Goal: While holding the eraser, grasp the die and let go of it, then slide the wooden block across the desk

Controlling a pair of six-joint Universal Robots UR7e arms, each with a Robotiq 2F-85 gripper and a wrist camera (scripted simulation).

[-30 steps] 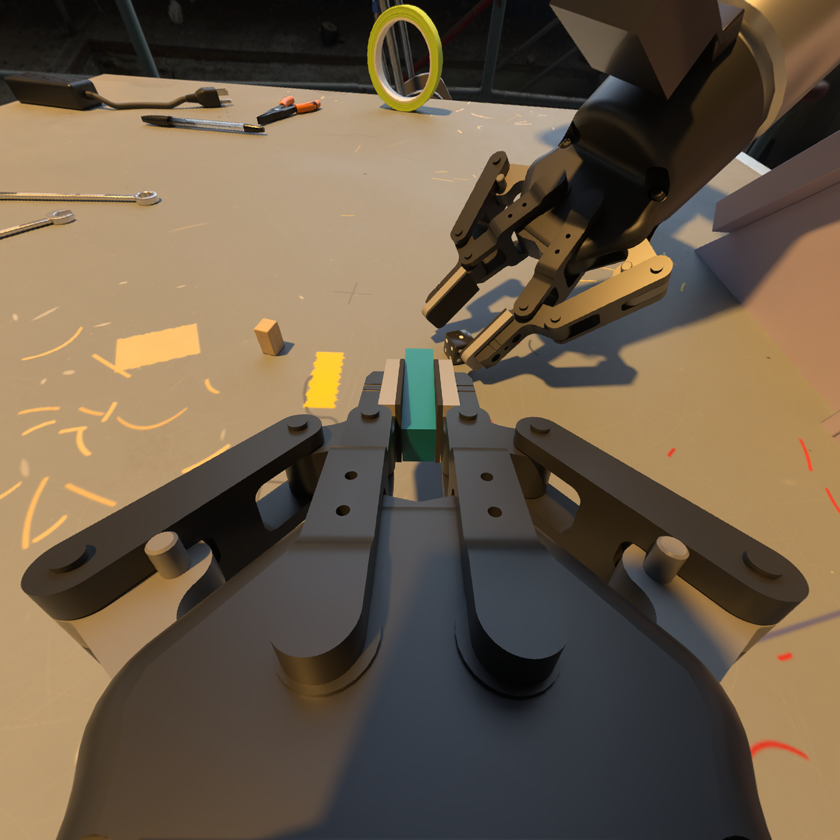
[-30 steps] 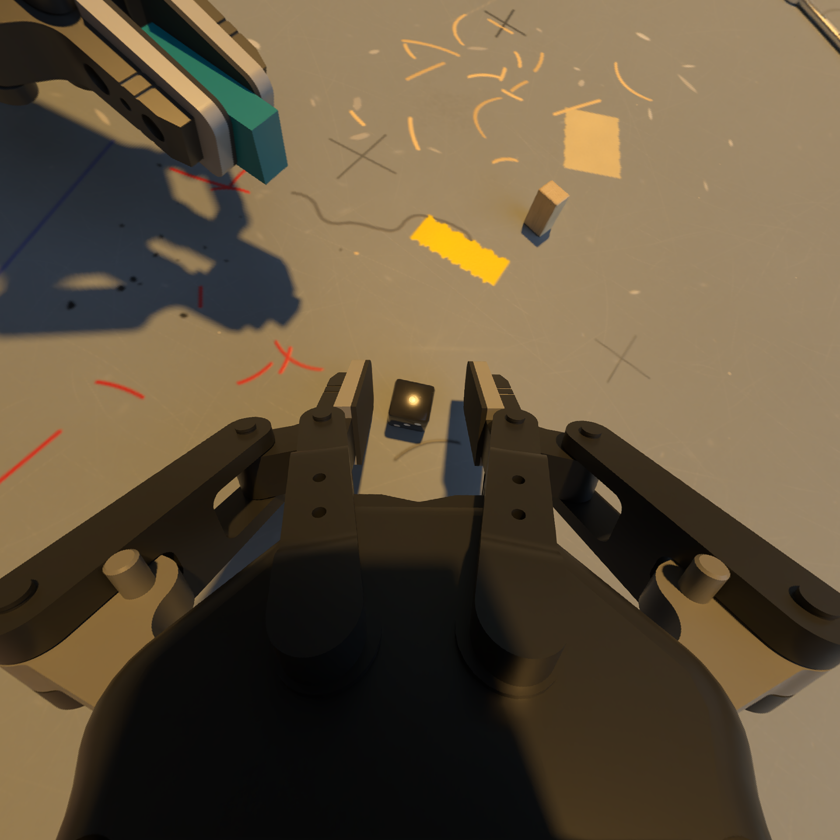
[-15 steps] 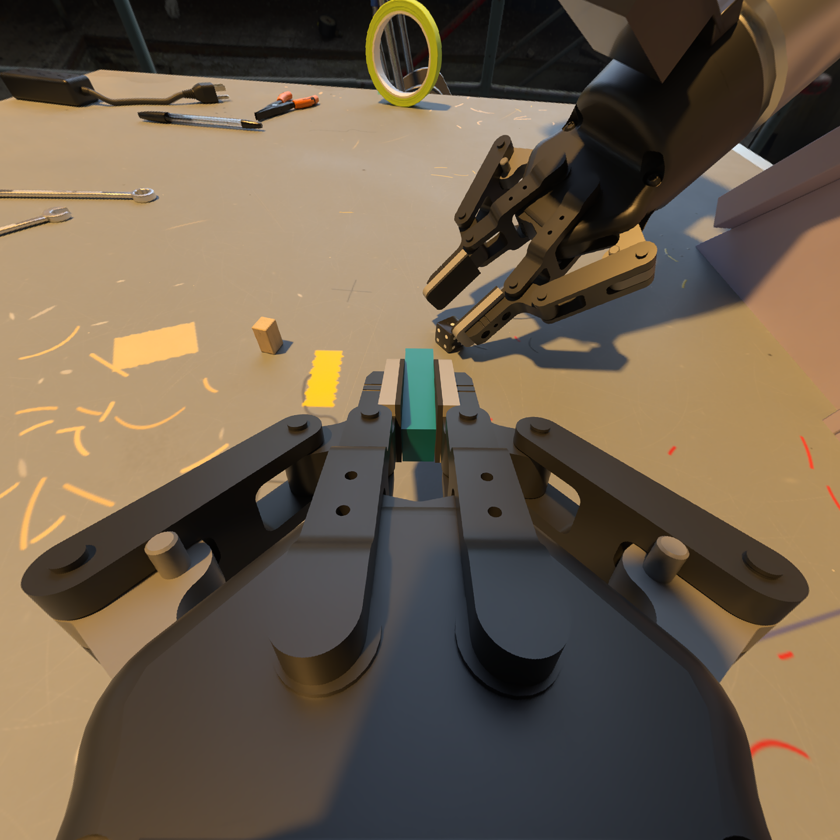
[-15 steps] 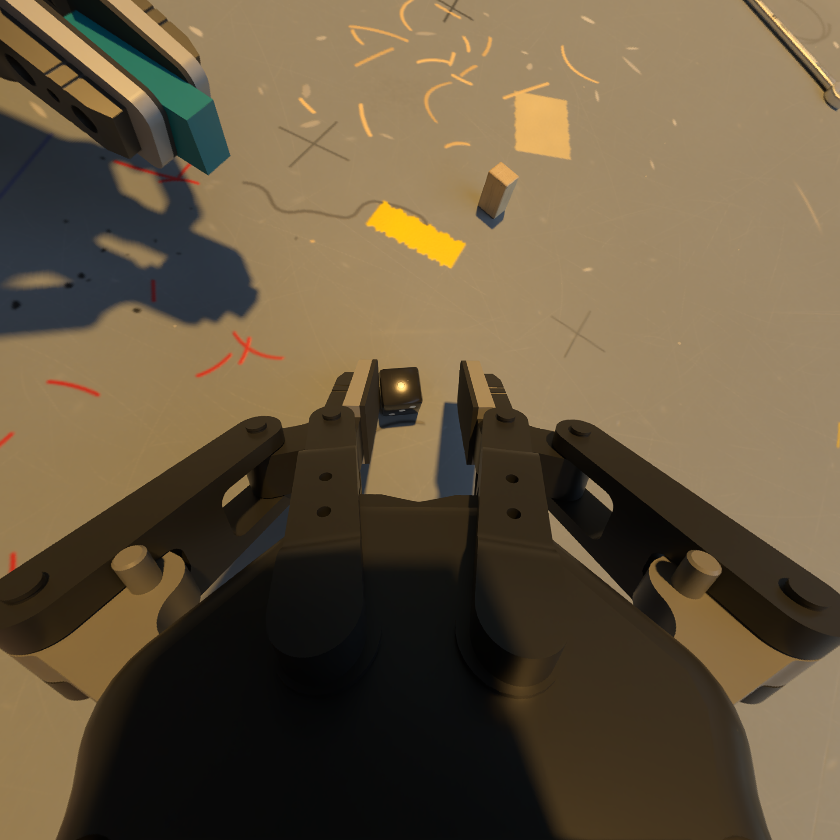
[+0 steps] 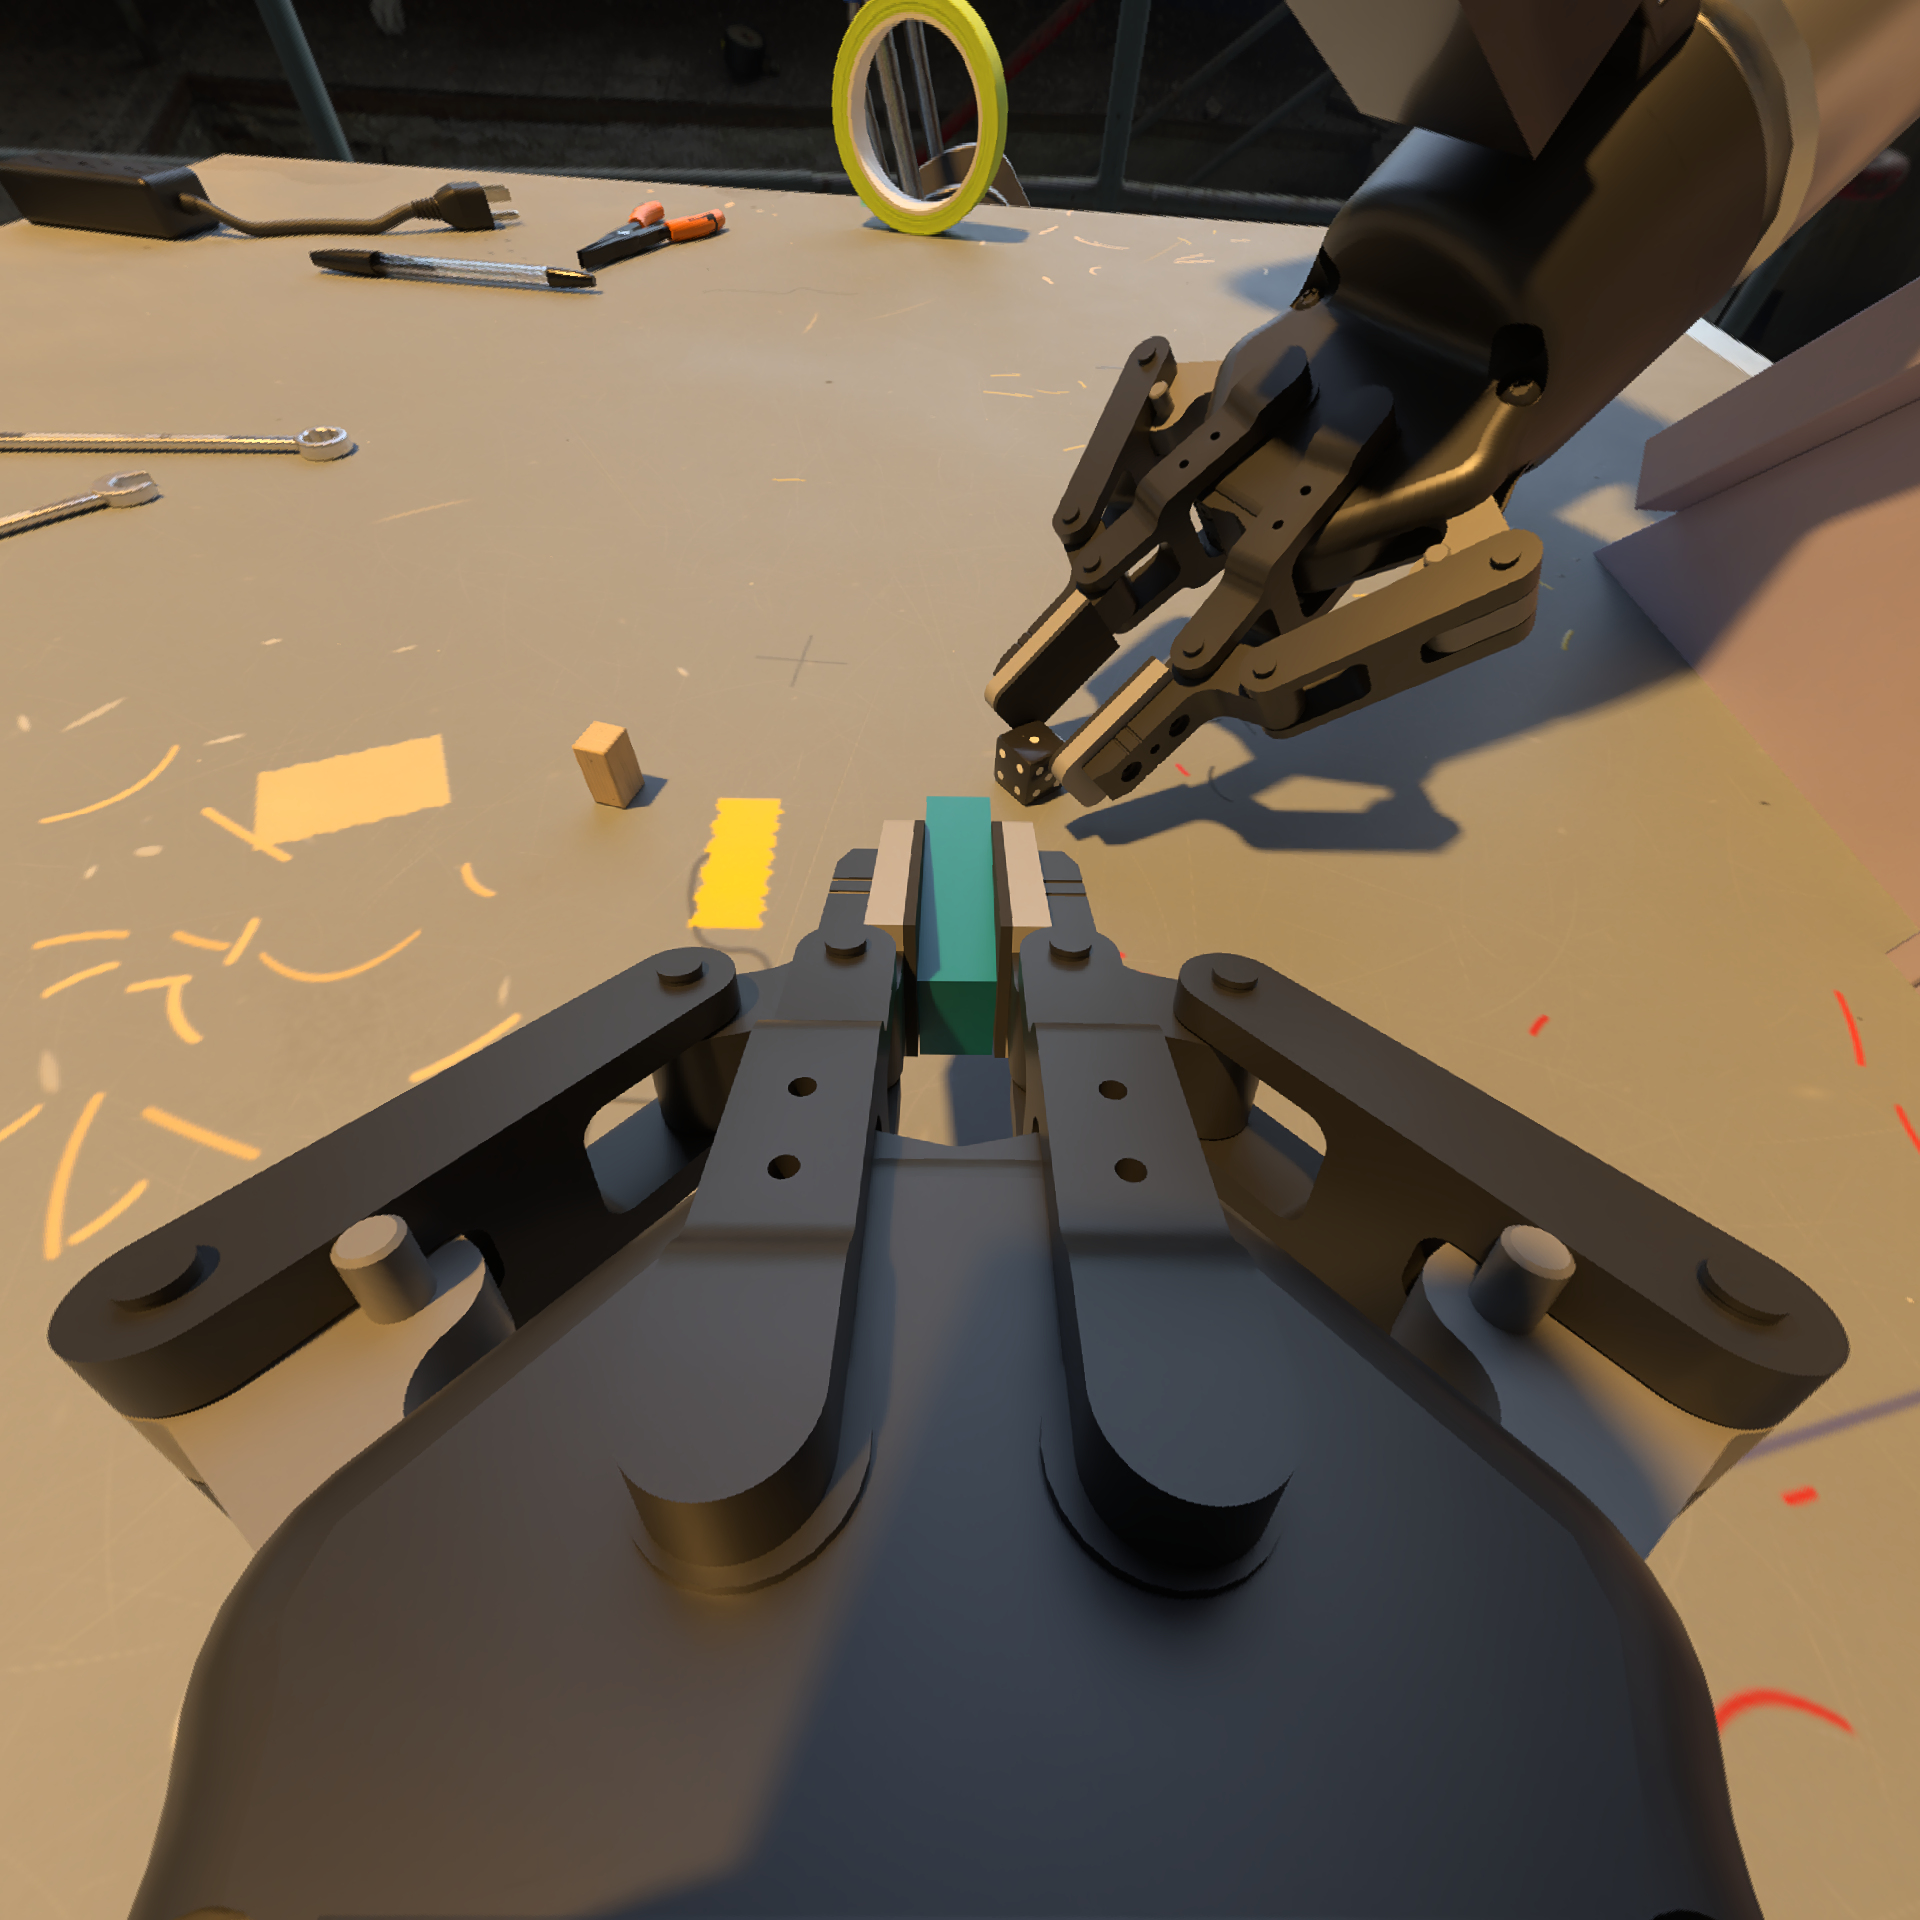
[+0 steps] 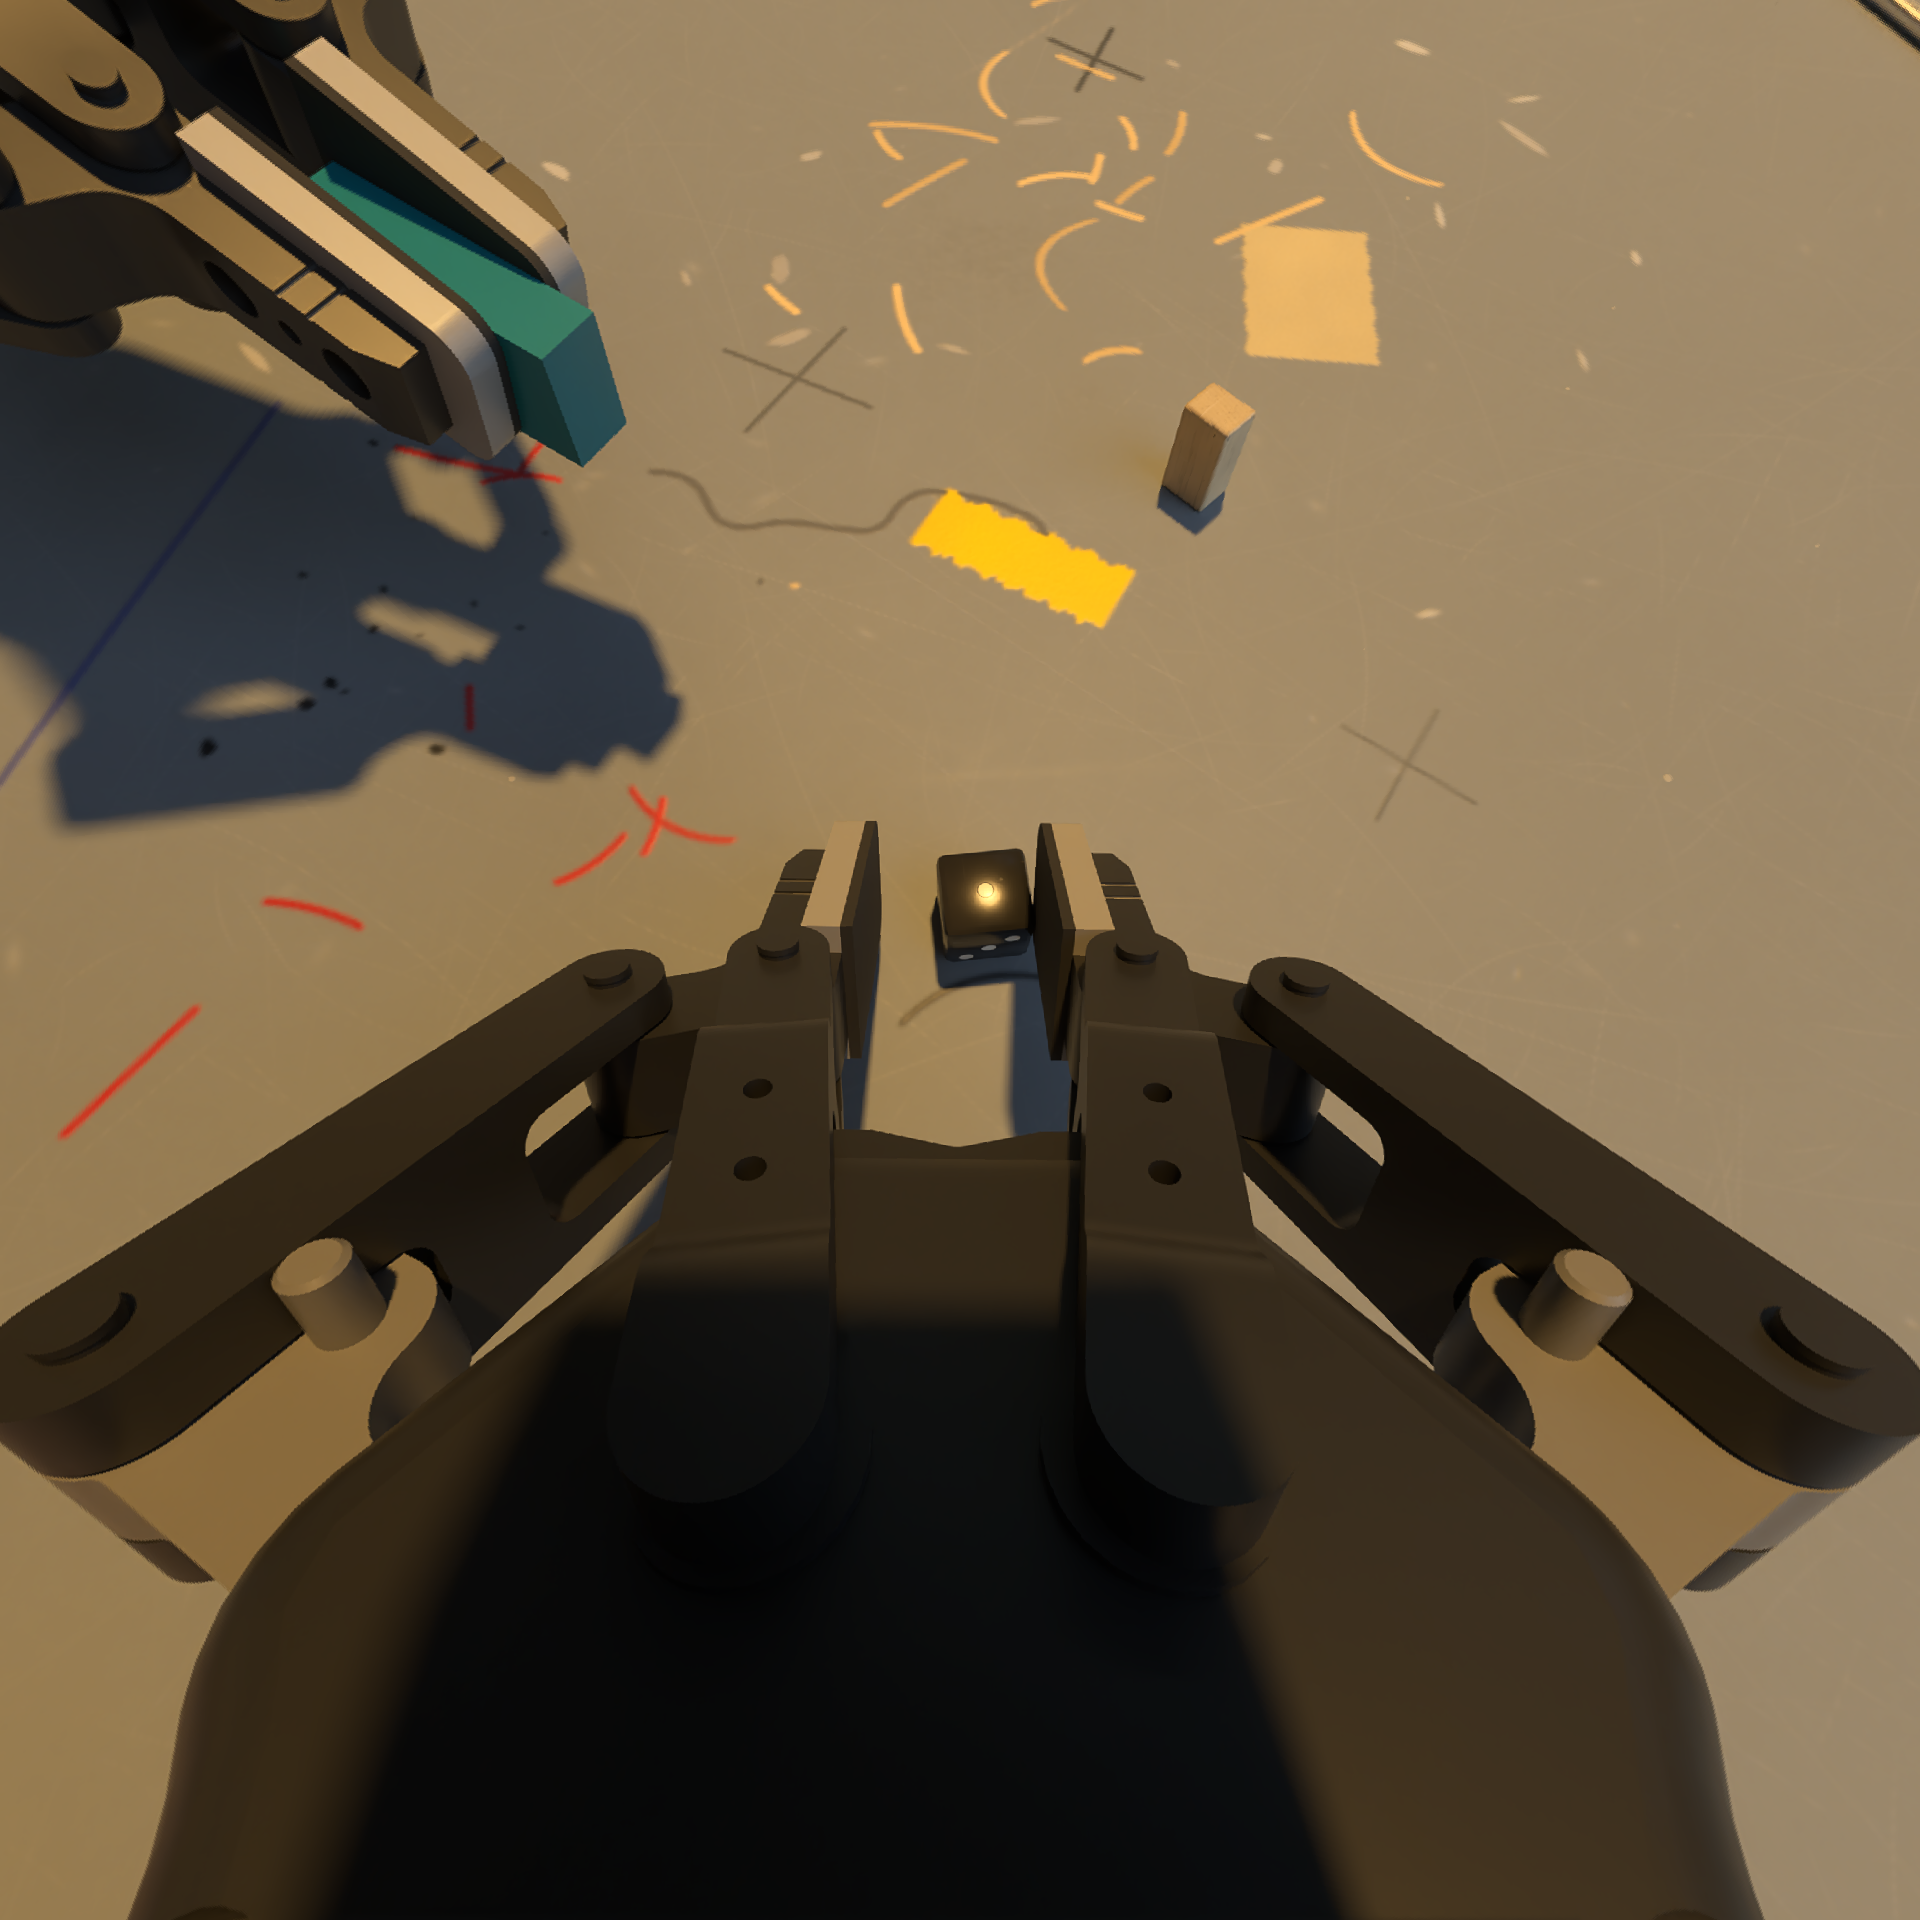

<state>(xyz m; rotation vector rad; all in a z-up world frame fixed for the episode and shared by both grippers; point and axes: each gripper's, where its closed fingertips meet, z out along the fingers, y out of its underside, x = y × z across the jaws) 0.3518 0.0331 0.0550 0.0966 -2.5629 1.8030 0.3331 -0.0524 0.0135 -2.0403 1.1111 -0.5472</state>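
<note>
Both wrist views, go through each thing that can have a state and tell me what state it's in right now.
Left gripper: shut on the eraser.
Eraser: teal, clamped between the fingers, off the desk.
Right gripper: open, fingers either side of the die, which sits against the right one.
Die: black, resting on the desk, not clamped.
Wooden block: standing upright on the desk, untouched.
Tape roll: yellow, standing on edge at the far side.

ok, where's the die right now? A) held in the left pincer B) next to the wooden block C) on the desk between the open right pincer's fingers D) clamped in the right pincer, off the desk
C: the die sits on the desk inside the open right pincer, with a gap to one finger; the left pincer holds the eraser.
</note>
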